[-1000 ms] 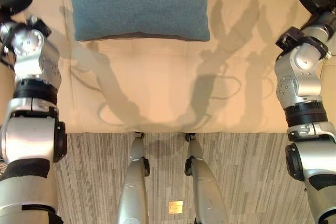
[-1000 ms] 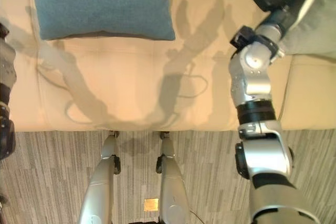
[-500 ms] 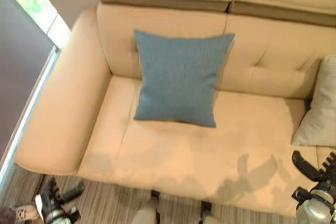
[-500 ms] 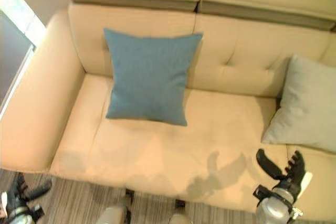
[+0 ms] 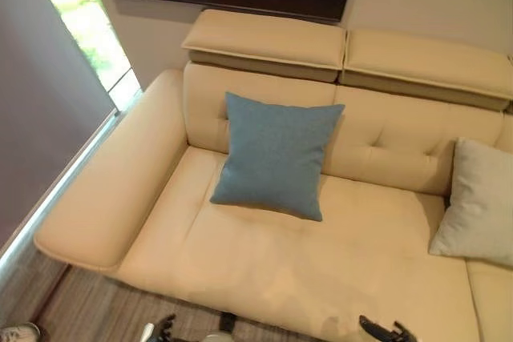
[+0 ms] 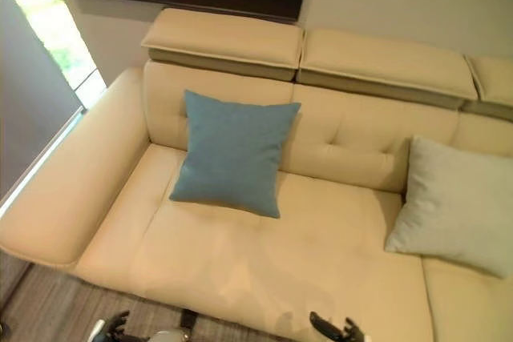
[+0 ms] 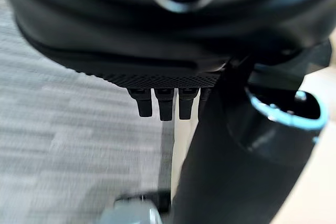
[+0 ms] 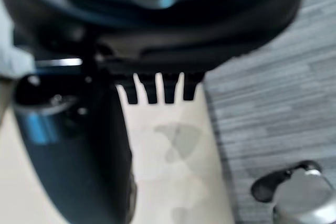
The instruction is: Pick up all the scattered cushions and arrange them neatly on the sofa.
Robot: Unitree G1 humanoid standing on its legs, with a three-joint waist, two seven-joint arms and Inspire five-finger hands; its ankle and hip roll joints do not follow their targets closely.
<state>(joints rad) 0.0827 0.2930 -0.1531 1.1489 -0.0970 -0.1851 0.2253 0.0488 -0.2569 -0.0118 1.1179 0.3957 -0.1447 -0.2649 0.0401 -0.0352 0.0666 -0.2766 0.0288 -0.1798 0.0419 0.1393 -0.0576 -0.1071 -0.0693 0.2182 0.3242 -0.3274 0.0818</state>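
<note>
You've got a sofa [image 5: 264,270] w/ smooth, matt cream leather-like upholstery, tufted on the back. Blue cushion [image 5: 276,155]: woven cloth, slightly rough. Grey cushion [image 6: 457,206], right: soft matt fabric. Carpet [image 5: 88,310]: striped low-pile.

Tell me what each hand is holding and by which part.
Nothing is held. The left hand and right hand hang with straight fingers; the blue cushion and grey cushion rest on the sofa.

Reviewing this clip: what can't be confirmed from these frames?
- Pale grey cushion: its right part is cut by the left eye view's edge.
- Floor before the cream sofa: mostly below the frame, so cushions there cannot be ruled out.
- Blue square cushion: fully visible, leaning on the backrest.
</note>
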